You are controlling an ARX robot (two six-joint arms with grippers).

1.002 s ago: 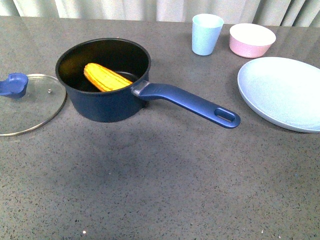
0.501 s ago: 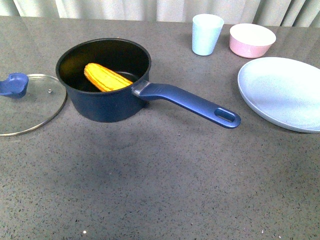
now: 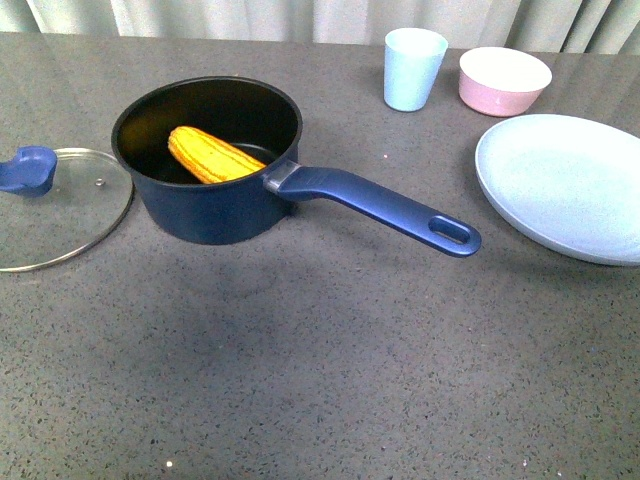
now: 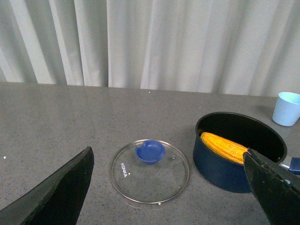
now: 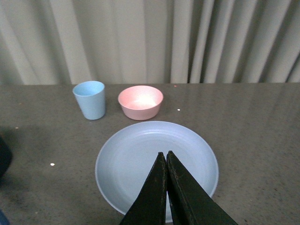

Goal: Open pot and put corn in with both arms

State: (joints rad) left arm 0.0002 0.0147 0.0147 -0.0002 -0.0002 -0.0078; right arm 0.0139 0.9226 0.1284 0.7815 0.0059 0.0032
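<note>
The dark navy pot (image 3: 215, 205) stands uncovered on the grey table, its long blue handle (image 3: 380, 208) pointing to the right front. The yellow-orange corn (image 3: 210, 154) lies slanted inside it, also seen as corn (image 4: 224, 146) in the pot (image 4: 220, 168) in the left wrist view. The glass lid (image 3: 60, 210) with a blue knob (image 3: 28, 170) lies flat left of the pot. Neither arm shows in the front view. My left gripper (image 4: 168, 161) is open, high above the lid (image 4: 150, 172). My right gripper (image 5: 165, 153) is shut and empty over the pale blue plate (image 5: 140, 154).
A pale blue plate (image 3: 560, 180) lies at the right. A light blue cup (image 3: 413, 68) and a pink bowl (image 3: 503, 80) stand at the back right, near the curtain. Bare grey tabletop (image 3: 320, 380) spreads in front of the pot.
</note>
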